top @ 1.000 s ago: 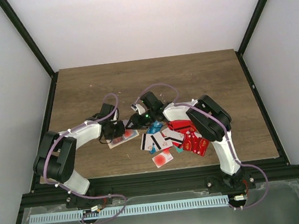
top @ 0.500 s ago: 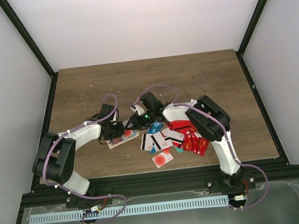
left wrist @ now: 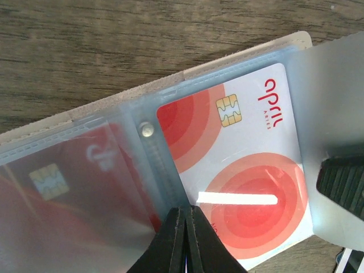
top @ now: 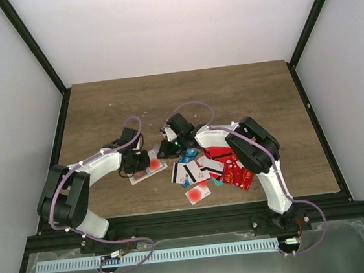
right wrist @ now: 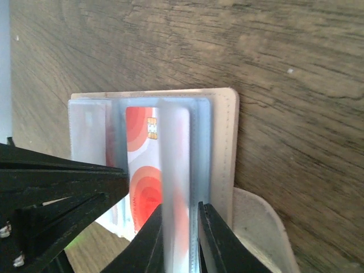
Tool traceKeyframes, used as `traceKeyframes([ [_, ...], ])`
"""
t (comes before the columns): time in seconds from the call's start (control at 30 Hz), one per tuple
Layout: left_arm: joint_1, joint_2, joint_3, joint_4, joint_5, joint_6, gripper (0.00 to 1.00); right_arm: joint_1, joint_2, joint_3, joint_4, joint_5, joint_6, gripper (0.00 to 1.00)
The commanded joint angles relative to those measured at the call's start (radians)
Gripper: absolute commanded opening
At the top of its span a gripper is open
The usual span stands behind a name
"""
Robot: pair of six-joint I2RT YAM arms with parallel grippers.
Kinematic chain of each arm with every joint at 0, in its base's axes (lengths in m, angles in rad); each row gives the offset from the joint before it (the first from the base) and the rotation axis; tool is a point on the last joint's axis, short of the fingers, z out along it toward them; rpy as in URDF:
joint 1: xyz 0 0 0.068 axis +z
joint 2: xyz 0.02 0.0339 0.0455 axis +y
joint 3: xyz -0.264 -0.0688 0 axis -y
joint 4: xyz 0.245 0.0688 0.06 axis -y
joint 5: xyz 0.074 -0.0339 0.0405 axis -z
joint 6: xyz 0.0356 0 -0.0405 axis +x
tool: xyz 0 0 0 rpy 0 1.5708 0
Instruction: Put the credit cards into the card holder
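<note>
The beige card holder (top: 151, 169) lies open on the table, its clear sleeves fanned out. A white card with red circles (left wrist: 250, 170) sits in one sleeve; a red card (left wrist: 51, 182) shows blurred in another. My left gripper (top: 138, 161) is shut, its tips (left wrist: 185, 213) pressed at the sleeves' spine. My right gripper (top: 164, 149) is closing on one clear sleeve (right wrist: 173, 159) that stands upright (right wrist: 181, 206); a reddish card shows in it. The credit card heap (top: 223, 165) lies to the right of the holder.
One white-and-red card (top: 197, 192) lies apart near the front edge. Cards with black stripes (top: 187, 170) lie at the heap's left side, close to the holder. The holder's snap tab (right wrist: 259, 227) lies flat beside my right fingers.
Both grippers and the holder have barely moved. The left arm's elbow has dropped toward the front edge. The left gripper stays shut; the right one has closed further.
</note>
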Motion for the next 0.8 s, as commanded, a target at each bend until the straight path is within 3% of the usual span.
traceKeyframes([
  [0.0, -0.003, -0.018, 0.012, -0.027, -0.021, -0.005, 0.04, 0.021, -0.029, 0.056, -0.065, 0.077, -0.03, 0.15],
  [0.2, -0.003, 0.004, -0.003, -0.013, -0.025, -0.004, 0.04, 0.067, -0.021, 0.095, -0.073, 0.039, -0.056, 0.16],
  [0.5, -0.003, 0.027, -0.023, 0.013, -0.021, -0.001, 0.04, 0.089, 0.033, 0.132, -0.093, 0.044, -0.046, 0.05],
  [0.77, -0.003, -0.022, -0.029, 0.015, -0.013, 0.0, 0.04, 0.085, 0.006, 0.115, -0.054, -0.01, -0.044, 0.01],
])
